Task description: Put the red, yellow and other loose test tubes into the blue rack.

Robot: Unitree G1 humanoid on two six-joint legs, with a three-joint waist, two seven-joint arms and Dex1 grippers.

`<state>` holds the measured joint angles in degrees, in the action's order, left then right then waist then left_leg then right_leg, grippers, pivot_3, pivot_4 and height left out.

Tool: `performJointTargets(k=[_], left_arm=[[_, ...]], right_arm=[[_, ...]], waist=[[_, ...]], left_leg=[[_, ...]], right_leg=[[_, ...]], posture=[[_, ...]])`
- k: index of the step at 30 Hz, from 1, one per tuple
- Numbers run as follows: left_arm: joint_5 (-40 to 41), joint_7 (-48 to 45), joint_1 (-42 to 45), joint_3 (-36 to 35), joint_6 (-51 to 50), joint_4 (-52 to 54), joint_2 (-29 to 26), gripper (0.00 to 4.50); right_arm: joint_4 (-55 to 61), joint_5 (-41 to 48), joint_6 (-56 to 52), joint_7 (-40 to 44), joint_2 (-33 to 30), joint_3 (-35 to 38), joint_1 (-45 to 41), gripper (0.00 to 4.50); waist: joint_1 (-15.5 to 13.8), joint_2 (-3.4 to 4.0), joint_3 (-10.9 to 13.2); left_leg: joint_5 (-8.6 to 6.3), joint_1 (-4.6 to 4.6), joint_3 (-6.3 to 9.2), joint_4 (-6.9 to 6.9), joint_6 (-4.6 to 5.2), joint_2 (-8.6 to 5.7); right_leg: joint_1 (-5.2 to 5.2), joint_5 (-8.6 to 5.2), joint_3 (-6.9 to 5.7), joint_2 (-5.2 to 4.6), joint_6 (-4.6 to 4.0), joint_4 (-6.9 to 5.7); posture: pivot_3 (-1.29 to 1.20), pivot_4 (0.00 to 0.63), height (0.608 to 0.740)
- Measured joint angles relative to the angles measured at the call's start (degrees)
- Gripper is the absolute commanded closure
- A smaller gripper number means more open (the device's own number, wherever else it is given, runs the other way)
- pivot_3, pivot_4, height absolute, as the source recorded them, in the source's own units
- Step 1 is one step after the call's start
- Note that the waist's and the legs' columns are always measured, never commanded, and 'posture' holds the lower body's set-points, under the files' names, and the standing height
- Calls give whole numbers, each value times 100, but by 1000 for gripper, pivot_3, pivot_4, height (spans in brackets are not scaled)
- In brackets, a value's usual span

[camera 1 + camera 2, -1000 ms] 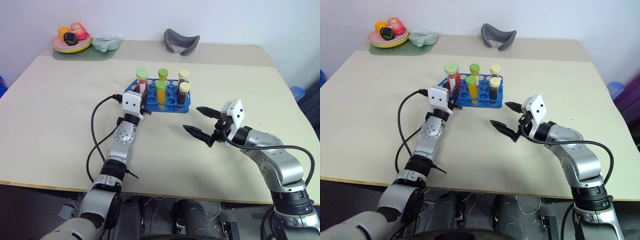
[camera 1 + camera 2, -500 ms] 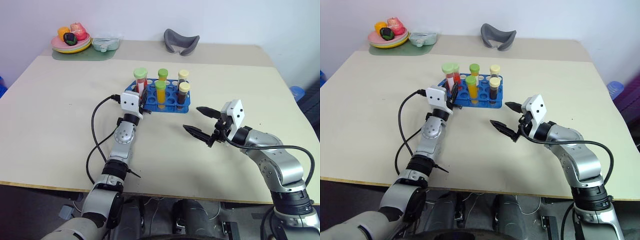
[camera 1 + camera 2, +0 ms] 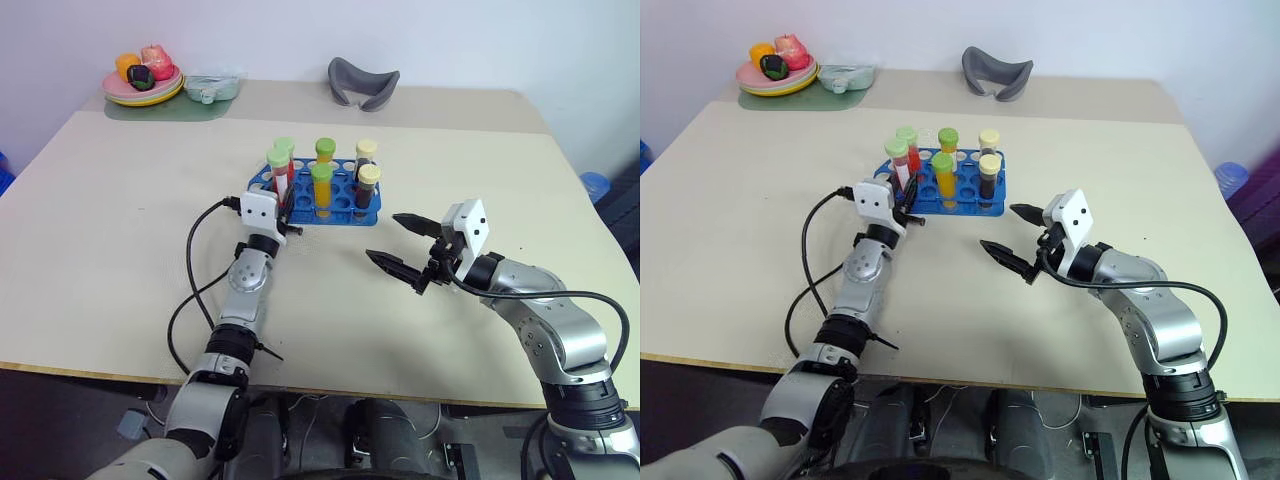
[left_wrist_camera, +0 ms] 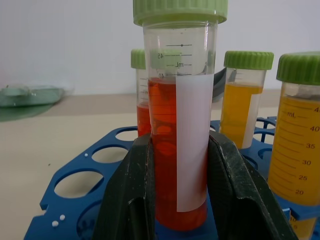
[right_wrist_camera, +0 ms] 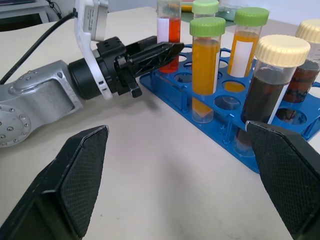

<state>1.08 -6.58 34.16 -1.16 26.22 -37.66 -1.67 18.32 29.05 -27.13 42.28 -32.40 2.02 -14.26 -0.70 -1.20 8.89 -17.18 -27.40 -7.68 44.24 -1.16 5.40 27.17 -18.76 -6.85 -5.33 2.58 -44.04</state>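
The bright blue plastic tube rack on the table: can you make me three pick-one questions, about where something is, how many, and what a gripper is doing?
1. Where is the grey curved thing?
A. behind the bright blue plastic tube rack
B. inside it
C. under the table

2. How many capped tubes stand at the rack?
A. two
B. six
C. nine

3. The left gripper is
A. open
B. shut on the red-liquid tube with a pale green cap
C. holding a plate

A: it lies at the far edge.
B: six caps show.
B: the fingers press its sides.
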Motion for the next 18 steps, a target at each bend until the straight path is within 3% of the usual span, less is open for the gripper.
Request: performJointTargets(k=[4, 11, 18], left_arm=[[-114, 60, -2, 31, 48, -13, -41, 3713], [-107, 100, -2, 21, 70, -12, -23, 98], [242, -186, -384, -32, -115, 863, -67, 39]], right_arm=[[0, -1, 0, 23, 0, 0, 0, 0], [0, -2, 0, 33, 0, 0, 0, 0], [0, -2, 0, 30, 3, 0, -3, 0]], waist=[[-3, 0, 0], [0, 0, 0], [6, 0, 0]], left_leg=[[0, 0, 0, 0, 0, 0], [0, 0, 0, 0, 0, 0], [0, 0, 1, -1, 0, 1]], right_leg=[[0, 0, 0, 0, 0, 0], [0, 0, 0, 0, 0, 0], [0, 0, 0, 0, 0, 0]], posture=[[0, 150, 669], [0, 150, 669], [0, 150, 669]])
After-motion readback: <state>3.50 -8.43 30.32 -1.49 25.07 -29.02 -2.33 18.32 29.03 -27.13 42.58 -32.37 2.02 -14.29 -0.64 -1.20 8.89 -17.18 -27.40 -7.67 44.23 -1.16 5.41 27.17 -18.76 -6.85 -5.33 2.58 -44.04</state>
